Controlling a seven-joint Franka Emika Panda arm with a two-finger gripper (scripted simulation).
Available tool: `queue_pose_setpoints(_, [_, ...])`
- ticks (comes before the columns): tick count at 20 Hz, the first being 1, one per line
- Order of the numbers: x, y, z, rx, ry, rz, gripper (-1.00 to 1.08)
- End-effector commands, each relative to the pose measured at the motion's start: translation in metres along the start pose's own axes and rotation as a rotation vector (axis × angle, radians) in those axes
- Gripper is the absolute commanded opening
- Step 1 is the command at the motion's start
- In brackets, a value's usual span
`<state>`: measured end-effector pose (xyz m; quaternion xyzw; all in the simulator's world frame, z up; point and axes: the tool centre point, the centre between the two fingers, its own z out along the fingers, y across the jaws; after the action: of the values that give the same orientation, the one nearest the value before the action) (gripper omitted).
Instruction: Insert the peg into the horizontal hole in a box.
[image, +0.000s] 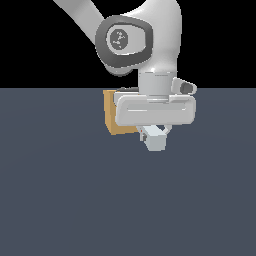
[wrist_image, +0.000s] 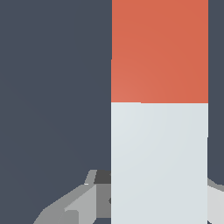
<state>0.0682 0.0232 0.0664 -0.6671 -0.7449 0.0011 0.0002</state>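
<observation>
The peg (wrist_image: 159, 144) fills much of the wrist view, pale grey-white at the finger end and red-orange (wrist_image: 159, 50) beyond. My gripper (wrist_image: 159, 205) is shut on its white part, with grey fingers (wrist_image: 83, 203) showing at either side. In the exterior view the gripper (image: 155, 131) hangs just above the floor, and the peg's white end (image: 156, 140) pokes out toward the camera. The tan box (image: 114, 117) stands right behind the hand, to the exterior view's left, mostly covered by it. The horizontal hole is hidden.
A flat dark grey-blue floor (image: 65, 200) spreads all around. The arm's wrist and upper links (image: 145, 40) rise above the hand.
</observation>
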Motion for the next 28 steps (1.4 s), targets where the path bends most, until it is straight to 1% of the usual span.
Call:
queue_pose_setpoints(1, [0.025,0.010,-0.007,-0.003,0.000,-0.072,-1.00])
queue_pose_setpoints(5, [0.057,0.017,-0.012,-0.002,0.000,-0.160,-1.00])
queue_pose_setpoints(8, [0.070,0.019,-0.014,-0.002,0.001,-0.195,-1.00])
queue_pose_setpoints(23, [0.072,0.018,-0.015,-0.001,0.001,-0.202,-1.00])
queue_pose_setpoints(26, [0.078,0.016,-0.015,-0.001,0.001,-0.202,-1.00])
queue_pose_setpoints(28, [0.087,0.014,-0.015,-0.001,0.001,-0.203,-1.00])
